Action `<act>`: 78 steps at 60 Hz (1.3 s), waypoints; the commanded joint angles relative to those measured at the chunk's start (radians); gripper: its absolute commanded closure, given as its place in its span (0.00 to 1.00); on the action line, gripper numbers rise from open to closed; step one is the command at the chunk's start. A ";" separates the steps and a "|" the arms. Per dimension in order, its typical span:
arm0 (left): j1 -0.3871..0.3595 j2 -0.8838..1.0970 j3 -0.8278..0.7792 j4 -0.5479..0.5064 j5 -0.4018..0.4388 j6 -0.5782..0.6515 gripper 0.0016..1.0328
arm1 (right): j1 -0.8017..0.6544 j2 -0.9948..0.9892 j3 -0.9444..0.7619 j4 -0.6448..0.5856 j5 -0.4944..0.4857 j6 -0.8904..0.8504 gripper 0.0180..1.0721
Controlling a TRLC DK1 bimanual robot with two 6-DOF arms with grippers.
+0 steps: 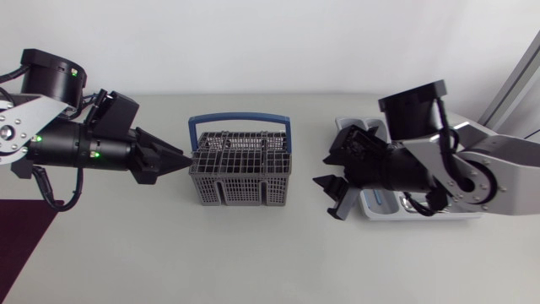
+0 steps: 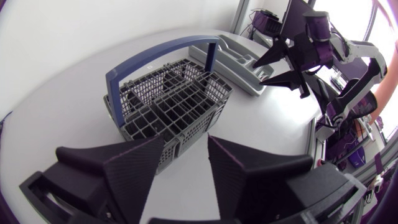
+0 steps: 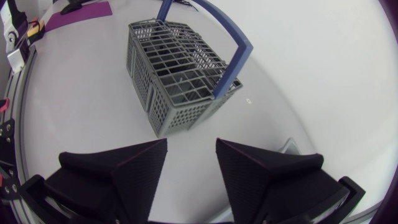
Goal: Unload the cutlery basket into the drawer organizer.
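The grey cutlery basket (image 1: 240, 165) with a blue handle stands in the middle of the table. No cutlery shows above its rim. My left gripper (image 1: 184, 158) is level with the basket's left wall, just short of it. In the left wrist view this gripper (image 2: 186, 168) is open and empty, with the basket (image 2: 168, 99) ahead of it. My right gripper (image 1: 321, 171) hangs open to the right of the basket, clear of it, and nothing is between its fingers (image 3: 191, 168). The light grey drawer organizer (image 1: 381, 208) lies under my right arm, mostly hidden.
A dark purple mat (image 1: 21, 245) covers the table's front left corner. In the left wrist view the organizer (image 2: 239, 62) lies beyond the basket, with my right gripper (image 2: 260, 70) above its near end.
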 commanded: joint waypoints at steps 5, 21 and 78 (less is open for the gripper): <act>-0.025 0.097 -0.009 0.058 -0.007 -0.043 0.86 | 0.023 0.132 0.089 0.032 -0.073 0.113 0.95; -0.078 0.185 0.000 0.160 -0.078 -0.077 0.87 | 0.043 0.233 0.179 0.082 -0.090 0.165 0.95; -0.087 0.070 0.011 0.173 -0.147 -0.120 0.87 | 0.036 0.130 0.191 0.082 -0.106 0.185 0.95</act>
